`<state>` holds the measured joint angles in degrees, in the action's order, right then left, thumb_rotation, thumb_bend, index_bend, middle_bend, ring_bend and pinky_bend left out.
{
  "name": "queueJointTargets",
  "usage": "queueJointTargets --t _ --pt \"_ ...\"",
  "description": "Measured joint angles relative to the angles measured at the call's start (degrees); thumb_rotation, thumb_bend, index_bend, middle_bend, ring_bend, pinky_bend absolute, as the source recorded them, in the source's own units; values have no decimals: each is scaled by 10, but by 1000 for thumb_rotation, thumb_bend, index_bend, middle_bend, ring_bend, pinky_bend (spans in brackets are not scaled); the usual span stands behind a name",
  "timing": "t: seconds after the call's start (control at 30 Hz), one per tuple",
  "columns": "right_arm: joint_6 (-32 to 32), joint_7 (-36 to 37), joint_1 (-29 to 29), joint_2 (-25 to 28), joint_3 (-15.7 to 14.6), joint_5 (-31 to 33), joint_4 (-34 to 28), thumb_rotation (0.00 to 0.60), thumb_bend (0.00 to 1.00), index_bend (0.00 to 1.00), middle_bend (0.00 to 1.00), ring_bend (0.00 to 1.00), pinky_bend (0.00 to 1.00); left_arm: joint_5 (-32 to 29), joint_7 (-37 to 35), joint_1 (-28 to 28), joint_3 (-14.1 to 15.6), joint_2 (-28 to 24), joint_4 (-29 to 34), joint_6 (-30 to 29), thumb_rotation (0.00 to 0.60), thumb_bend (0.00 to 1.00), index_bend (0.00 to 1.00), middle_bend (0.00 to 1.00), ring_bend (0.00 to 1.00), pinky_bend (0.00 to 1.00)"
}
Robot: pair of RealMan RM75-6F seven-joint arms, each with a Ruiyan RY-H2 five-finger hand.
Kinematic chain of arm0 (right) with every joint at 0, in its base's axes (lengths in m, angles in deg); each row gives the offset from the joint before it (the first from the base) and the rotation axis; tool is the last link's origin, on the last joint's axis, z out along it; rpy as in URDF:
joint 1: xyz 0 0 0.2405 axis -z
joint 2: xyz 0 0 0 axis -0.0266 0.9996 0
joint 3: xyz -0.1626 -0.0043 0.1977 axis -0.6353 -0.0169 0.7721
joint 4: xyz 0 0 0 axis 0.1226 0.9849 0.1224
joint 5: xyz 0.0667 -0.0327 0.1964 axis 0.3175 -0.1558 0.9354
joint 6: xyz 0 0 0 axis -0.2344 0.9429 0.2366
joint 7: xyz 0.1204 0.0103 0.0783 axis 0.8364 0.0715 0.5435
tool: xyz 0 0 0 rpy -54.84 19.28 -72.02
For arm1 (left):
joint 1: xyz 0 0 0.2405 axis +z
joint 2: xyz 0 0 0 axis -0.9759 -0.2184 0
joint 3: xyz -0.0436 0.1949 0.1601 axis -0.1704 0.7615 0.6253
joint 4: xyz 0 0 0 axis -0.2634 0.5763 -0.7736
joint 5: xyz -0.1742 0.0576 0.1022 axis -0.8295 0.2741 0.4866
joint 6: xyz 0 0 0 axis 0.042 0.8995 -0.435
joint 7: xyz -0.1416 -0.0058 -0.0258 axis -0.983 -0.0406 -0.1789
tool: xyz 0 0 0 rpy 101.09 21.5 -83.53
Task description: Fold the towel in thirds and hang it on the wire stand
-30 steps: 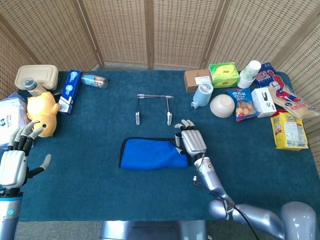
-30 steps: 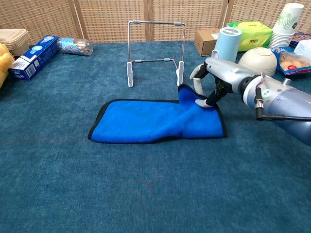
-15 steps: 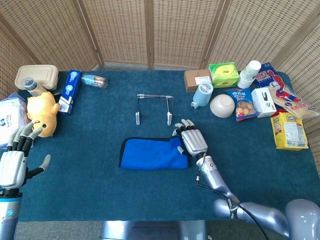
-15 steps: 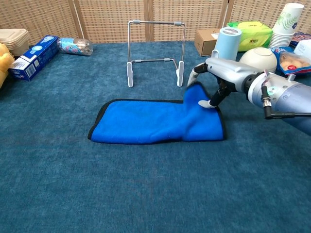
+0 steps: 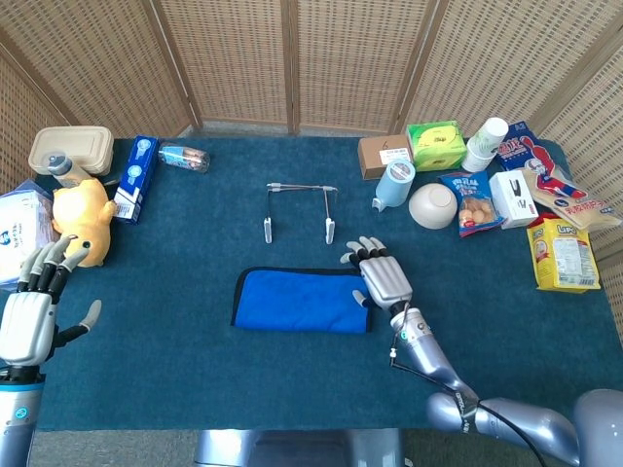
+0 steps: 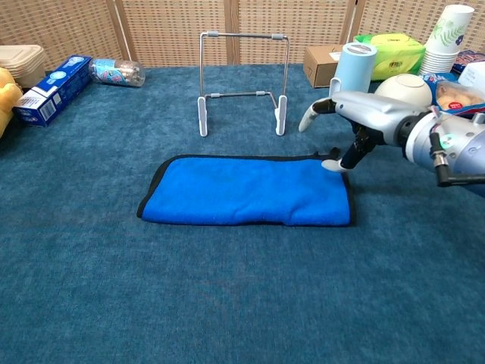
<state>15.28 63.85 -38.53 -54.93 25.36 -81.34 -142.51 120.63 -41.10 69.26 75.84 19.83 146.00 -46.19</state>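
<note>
Head view, towel: the blue towel (image 5: 302, 301) lies flat in 1 long strip on the bench (image 5: 175, 370), just in front of the wire stand (image 5: 298, 209), apart from it.
Head view, right robot hand: the right robot hand (image 5: 382, 274) sits at the towel's right end with fingers spread; this view does not show whether it touches the cloth.
Head view, left robot hand: the left robot hand (image 5: 29, 306) is raised at the bench's left edge, fingers apart, holding nothing, well apart from the towel.
Head view, room: teal carpet-like cloth covers the bench and woven wicker screens (image 5: 292, 58) close it in; snack packs, cups and a bowl (image 5: 432, 205) crowd the far right, a yellow plush toy (image 5: 80, 219) and boxes the far left.
Chest view, right robot hand: fingers spread, 1 fingertip at the towel's far right corner, nothing pinched.
Chest view, progress: the towel looks like a narrow, smoothed band, possibly already folded lengthwise, though layers cannot be counted; the stand's top bar is bare, so lifting and hanging are left.
</note>
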Motion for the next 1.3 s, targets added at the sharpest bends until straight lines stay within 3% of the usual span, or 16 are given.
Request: queueJointTargets --t 0.43,0.77,1.07,1.3 --pt "67 15 44 100 10 -10 -121 600 319 242 126 0 30 12 17 -6 13 -8 -8 18 600 423 242 129 0 0" --pt "117 33 96 175 -11 -36 -198 600 319 246 125 0 29 41 53 -32 30 -19 -37 63 600 393 255 144 0 19" --pt "161 34 136 220 -37 -74 -232 600 319 248 126 0 29 82 44 -78 31 -3 -114 96 600 360 226 151 0 11" --pt "189 43 166 245 -55 -100 -249 600 319 248 126 0 29 142 22 -137 35 33 -214 118 600 341 212 144 0 4"
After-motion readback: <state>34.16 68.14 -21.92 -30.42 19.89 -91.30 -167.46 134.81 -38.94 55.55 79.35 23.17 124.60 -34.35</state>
